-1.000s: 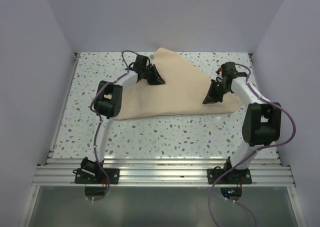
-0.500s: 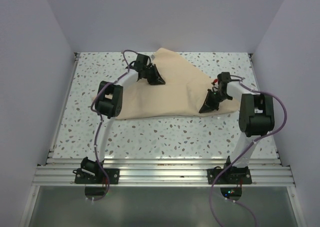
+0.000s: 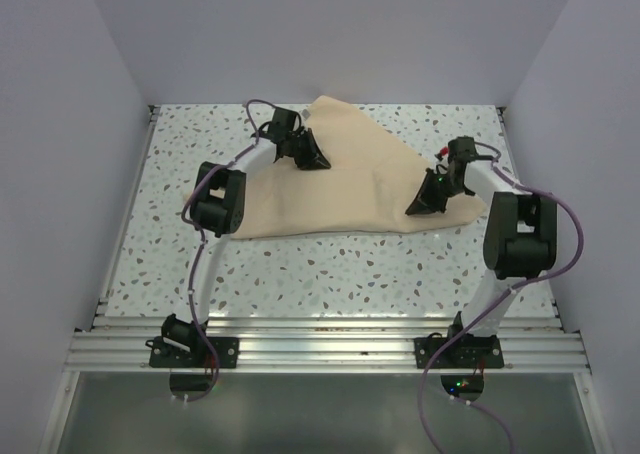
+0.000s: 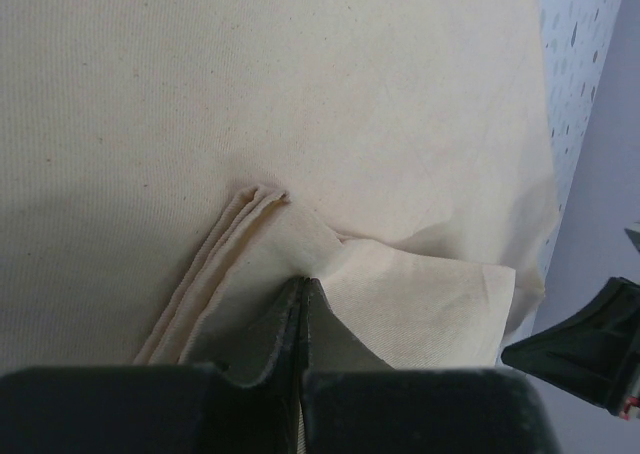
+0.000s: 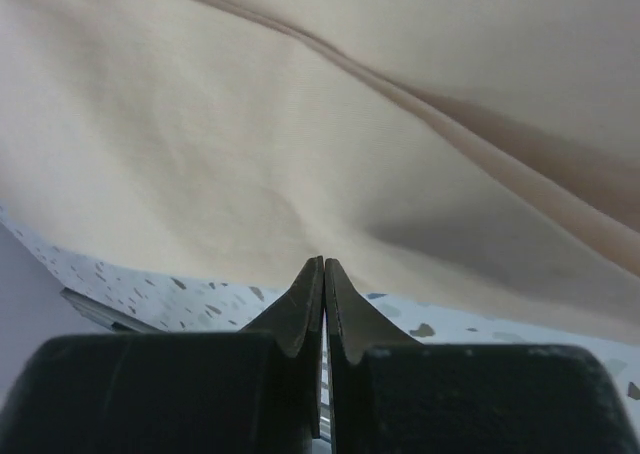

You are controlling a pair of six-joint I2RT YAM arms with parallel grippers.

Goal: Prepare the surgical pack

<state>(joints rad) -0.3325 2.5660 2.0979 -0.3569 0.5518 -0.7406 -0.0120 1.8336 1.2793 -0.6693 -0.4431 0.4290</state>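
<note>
L gripper (image 4: pixel 303 282) clamps a fold of the beige cloth (image 3: pixel 350 189), spread on the table (image 3: pixel 300 264), far half; R gripper (image 5: pixel 323 266) pinched shut at its edge, grip unclear. We reckon it's soft, light, floppy: take hems/corners

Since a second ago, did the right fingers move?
Yes. The right fingers, shut, moved slightly down toward the beige cloth.

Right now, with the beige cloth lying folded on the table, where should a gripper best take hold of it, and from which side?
Probably the stacked fold edges on the beige cloth, beside the left gripper's pinch. Those layers stand slightly proud of the flat sheet, so come in low from the left arm's side, fingers straddling the ridge.
</note>
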